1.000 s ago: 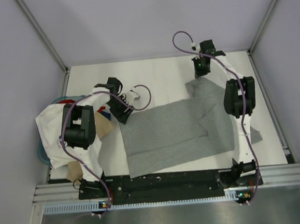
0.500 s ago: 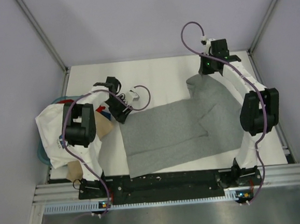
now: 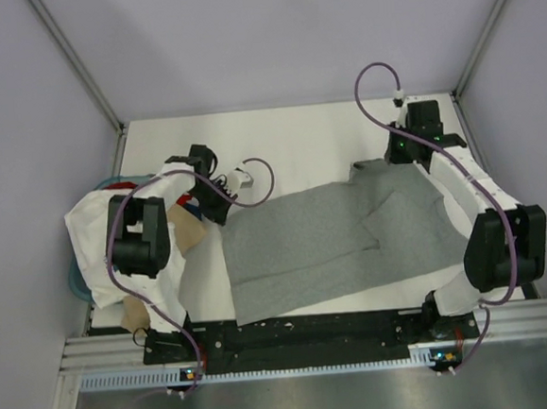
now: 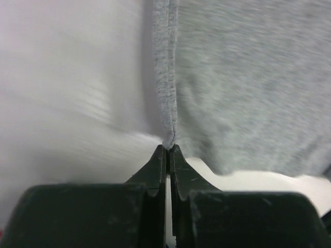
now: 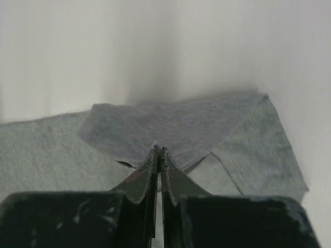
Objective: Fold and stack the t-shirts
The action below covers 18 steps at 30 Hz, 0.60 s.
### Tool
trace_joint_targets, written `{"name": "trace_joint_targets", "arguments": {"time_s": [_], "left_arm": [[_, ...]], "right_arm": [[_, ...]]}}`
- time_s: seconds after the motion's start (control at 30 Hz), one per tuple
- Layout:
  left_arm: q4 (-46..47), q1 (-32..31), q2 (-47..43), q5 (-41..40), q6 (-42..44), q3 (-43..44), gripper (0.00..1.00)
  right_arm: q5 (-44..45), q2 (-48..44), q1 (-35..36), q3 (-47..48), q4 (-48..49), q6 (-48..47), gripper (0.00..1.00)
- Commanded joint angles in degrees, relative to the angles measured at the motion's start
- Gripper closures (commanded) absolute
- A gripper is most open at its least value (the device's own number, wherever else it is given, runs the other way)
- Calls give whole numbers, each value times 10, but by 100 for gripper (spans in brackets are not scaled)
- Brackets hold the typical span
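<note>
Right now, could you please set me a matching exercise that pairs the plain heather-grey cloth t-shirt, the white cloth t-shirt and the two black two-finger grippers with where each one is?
Things:
1. plain heather-grey cloth t-shirt
2. white cloth t-shirt
3. left black two-finger gripper
4. right black two-finger gripper

Places:
A. pinching the grey shirt's far right edge
B. heaped at the left edge of the table
C. spread across the table's middle
D. pinching the grey shirt's far left corner

Pairs: 1-C; 2-B; 3-D; 4-A
</note>
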Motion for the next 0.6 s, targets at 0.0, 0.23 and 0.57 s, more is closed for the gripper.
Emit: {"name": "trace_joint_targets", "arguments": {"time_s": [0.0, 0.23, 0.57], "left_arm": [[37, -6, -169, 47, -1, -77, 100], [33, -29, -286, 12, 34, -184, 100], [22, -78, -327, -28, 52, -245, 100]], "right_arm": [[48, -139, -37, -82, 19, 35, 100], [112, -310, -56, -230, 19, 96, 100], [150, -454, -114, -319, -17, 138, 100]]}}
